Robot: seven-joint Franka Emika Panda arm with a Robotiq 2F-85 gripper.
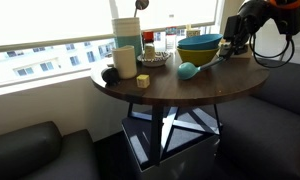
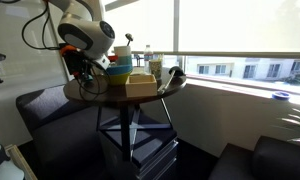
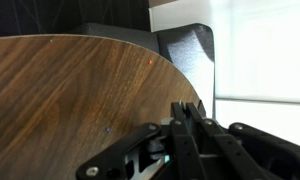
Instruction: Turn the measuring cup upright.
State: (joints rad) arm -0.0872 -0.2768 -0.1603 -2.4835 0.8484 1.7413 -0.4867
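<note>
A teal measuring cup (image 1: 187,70) is held just above the round dark wooden table (image 1: 205,88), just in front of the blue bowl (image 1: 198,47). Its handle points toward the arm. My gripper (image 1: 228,50) hangs over the table's edge, closed on the cup's handle. In the wrist view the gripper (image 3: 190,112) has its fingers closed on the handle, above the wood tabletop (image 3: 70,100). Little of the cup shows in the wrist view.
Also on the table are a cream cup (image 1: 124,62), a tall white and green container (image 1: 127,32), a yellow cube (image 1: 143,81) and a plate (image 1: 153,58). A tan box (image 2: 140,83) stands near the edge. Dark sofas (image 1: 30,150) surround the table, with windows behind.
</note>
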